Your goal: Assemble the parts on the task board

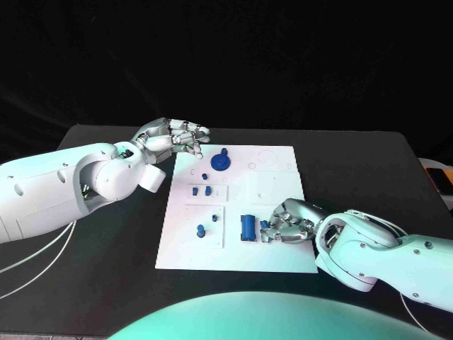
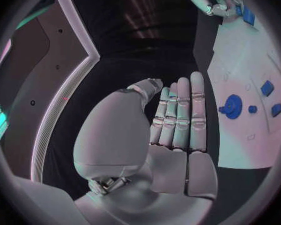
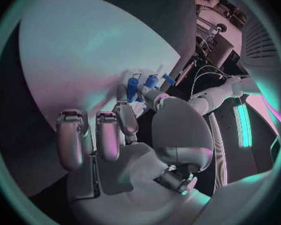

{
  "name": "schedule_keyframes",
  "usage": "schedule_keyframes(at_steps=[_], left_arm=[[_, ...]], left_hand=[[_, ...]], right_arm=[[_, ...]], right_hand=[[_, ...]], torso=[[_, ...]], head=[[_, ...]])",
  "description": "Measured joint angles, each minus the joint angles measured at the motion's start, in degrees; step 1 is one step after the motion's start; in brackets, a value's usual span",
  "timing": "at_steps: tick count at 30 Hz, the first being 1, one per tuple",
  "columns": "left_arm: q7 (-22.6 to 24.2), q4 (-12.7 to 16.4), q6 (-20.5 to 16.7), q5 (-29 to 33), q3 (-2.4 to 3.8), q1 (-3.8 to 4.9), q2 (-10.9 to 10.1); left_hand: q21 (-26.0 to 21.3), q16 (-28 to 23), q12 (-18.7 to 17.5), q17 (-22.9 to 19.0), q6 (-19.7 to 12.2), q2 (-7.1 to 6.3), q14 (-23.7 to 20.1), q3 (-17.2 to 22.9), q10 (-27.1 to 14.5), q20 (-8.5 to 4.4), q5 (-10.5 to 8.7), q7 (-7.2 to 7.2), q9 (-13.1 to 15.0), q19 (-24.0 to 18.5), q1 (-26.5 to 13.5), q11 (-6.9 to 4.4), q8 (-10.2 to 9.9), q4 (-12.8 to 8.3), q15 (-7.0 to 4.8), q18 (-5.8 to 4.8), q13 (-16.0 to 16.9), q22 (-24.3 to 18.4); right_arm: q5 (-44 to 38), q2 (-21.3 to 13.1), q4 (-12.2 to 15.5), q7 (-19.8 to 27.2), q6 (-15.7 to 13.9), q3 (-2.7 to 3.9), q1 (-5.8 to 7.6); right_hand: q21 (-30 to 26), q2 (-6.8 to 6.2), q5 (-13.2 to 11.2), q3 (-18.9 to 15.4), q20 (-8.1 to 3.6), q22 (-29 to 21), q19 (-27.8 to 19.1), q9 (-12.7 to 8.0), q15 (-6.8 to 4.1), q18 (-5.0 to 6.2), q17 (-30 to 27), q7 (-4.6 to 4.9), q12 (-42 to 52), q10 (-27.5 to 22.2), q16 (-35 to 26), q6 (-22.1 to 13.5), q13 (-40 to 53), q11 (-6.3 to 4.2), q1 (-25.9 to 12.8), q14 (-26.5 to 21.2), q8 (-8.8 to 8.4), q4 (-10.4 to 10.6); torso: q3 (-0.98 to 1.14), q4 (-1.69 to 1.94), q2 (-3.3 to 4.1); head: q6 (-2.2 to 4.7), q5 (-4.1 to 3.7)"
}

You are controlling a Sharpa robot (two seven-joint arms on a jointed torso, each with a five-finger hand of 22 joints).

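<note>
White and flat, the task board [image 1: 272, 248] lay in the middle of the black table [image 1: 369, 152], with blue parts spread across it. A round blue part with a knob [image 1: 221, 161] sat near the far end of the board, two small blue blocks [image 1: 200, 190] lay closer to the middle, and a small peg [image 1: 201, 229] stood in the near left panel.

My right hand [image 1: 286, 225] hovered over the near right part of the board. Its fingers [image 3: 123, 116] were curled beside a long blue part [image 1: 249, 227], and a small blue piece [image 3: 134, 85] showed at my fingertips; I pinched it between thumb and finger, as far as the wrist view let me judge.

My left hand [image 1: 173, 136] hovered just off the far left corner of the board, holding nothing. In its wrist view its fingers [image 2: 181, 112] lay straight and close together, the thumb [image 2: 147, 87] standing beside them, with the round part [image 2: 232, 105] off to one side.
</note>
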Motion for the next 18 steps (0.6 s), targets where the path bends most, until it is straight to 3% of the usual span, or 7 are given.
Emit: schedule_keyframes(at_steps=[8, 14, 15, 18], left_arm=[[-0.23, -0.31, 0.02, 0.03, 0.00, 0.00, -0.09], [-0.35, -0.60, 0.03, 0.03, 0.00, 0.00, -0.13], [-0.37, -0.66, 0.03, 0.04, 0.00, 0.00, -0.13], [-0.42, -0.78, 0.03, 0.04, -0.01, 0.00, -0.14]], left_hand=[[0.00, 0.00, 0.00, 0.00, 0.00, 0.00, 0.00, 0.00, 0.00, 0.00, 0.00, 0.00, 0.00, 0.00, 0.00, 0.00, 0.00, 0.00, 0.00, 0.00, -0.01, 0.00], [0.00, 0.00, 0.00, -0.01, 0.00, 0.00, 0.00, 0.00, 0.00, 0.00, 0.00, 0.00, -0.01, 0.00, 0.00, 0.00, -0.24, 0.00, 0.00, 0.00, -0.01, 0.05], [0.00, 0.00, 0.00, -0.01, 0.00, 0.00, 0.00, 0.00, 0.00, 0.00, 0.00, 0.00, -0.01, 0.00, 0.00, 0.00, -0.24, 0.00, 0.00, 0.00, -0.01, 0.05], [0.00, 0.00, 0.00, -0.01, 0.00, 0.00, 0.00, 0.00, 0.00, 0.00, 0.00, 0.00, -0.01, 0.00, 0.00, 0.00, -0.24, 0.00, 0.00, 0.00, -0.01, 0.05]], right_arm=[[0.15, -0.04, -0.01, 0.05, -0.03, -0.02, -0.05], [0.31, -0.21, 0.13, 0.16, -0.08, -0.06, -0.13], [0.32, -0.26, 0.17, 0.20, -0.11, -0.06, -0.14], [0.32, -0.44, 0.32, 0.36, -0.24, -0.08, -0.16]], right_hand=[[0.00, -0.36, -0.70, -0.88, 0.00, -0.01, 0.00, -0.04, 0.00, 0.00, 0.05, 0.01, 0.00, 0.00, 0.00, -0.01, 0.00, 0.00, -1.30, 0.00, -0.01, 0.88], [0.00, -1.80, -3.18, -3.68, 0.00, -0.01, 0.00, -0.35, 0.00, 0.00, 0.05, 0.01, 0.00, 0.00, 0.00, -0.01, 0.10, 0.00, -4.66, 0.00, -0.11, 2.89], [0.00, -2.18, -2.93, -4.30, 0.00, -0.01, 0.00, -0.37, 0.00, 0.00, 0.05, 0.01, 0.00, 0.00, 0.00, -0.01, 0.10, 0.00, -5.10, 0.00, -0.11, 3.34], [0.00, -2.88, 1.30, -7.63, -0.43, -0.01, 0.00, -0.34, 0.00, 0.00, 0.05, 0.01, 0.00, 0.00, 0.00, -0.01, 0.20, 0.00, -6.20, 0.00, -0.12, 4.75]], torso=[[0.04, -0.01, -0.03], [0.04, -0.01, -0.03], [0.04, -0.01, -0.03], [0.03, -0.02, -0.03]], head=[[0.00, -0.09], [0.00, -0.10], [0.00, -0.10], [0.00, -0.10]])
